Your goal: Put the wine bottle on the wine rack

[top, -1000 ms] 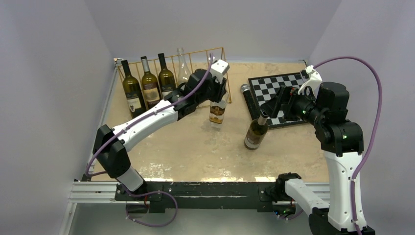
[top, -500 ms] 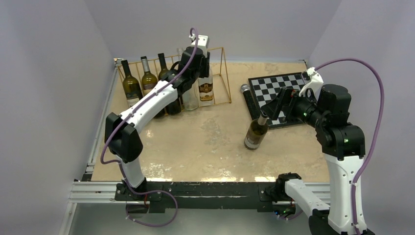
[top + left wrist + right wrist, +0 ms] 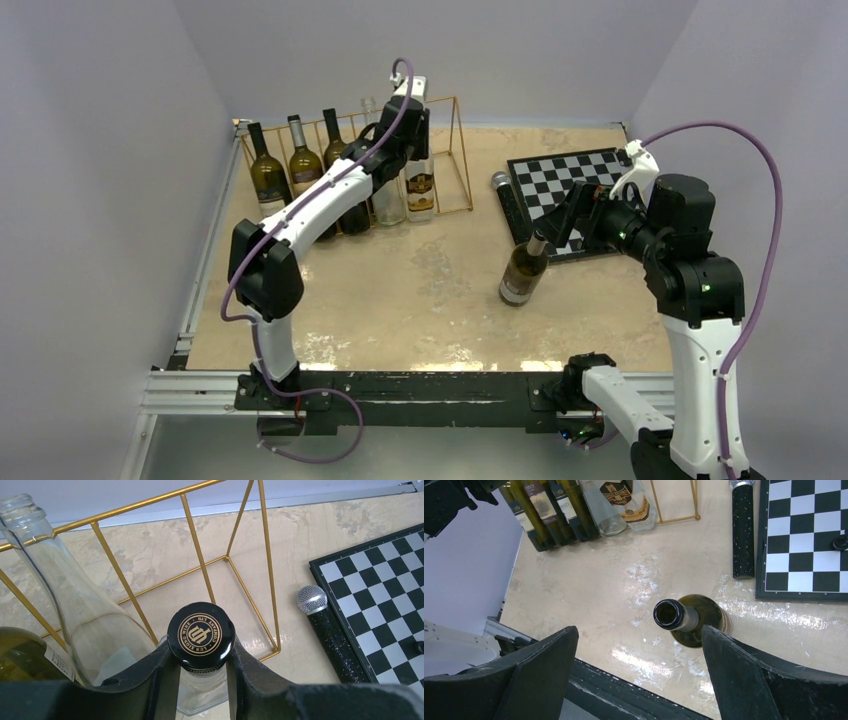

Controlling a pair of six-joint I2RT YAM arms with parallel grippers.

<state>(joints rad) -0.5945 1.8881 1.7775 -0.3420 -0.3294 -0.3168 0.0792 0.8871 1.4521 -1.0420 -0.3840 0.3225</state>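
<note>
The gold wire wine rack stands at the back left and holds three dark bottles and a clear empty bottle. My left gripper is shut on the black-capped neck of a clear labelled wine bottle, held upright inside a rack slot next to the empty one. In the left wrist view the fingers clamp just under the cap, with rack wires behind. My right gripper is open above an open-mouthed olive bottle standing mid-table; its mouth lies between the spread fingers.
A black-and-white chessboard lies at the right with a dark piece on it. A black microphone lies along its left edge. The rack's rightmost slot holds nothing. The black rail runs along the near edge.
My left arm carried the clear labelled bottle from the table in front of the rack back into a rack slot. The right arm barely moved.
</note>
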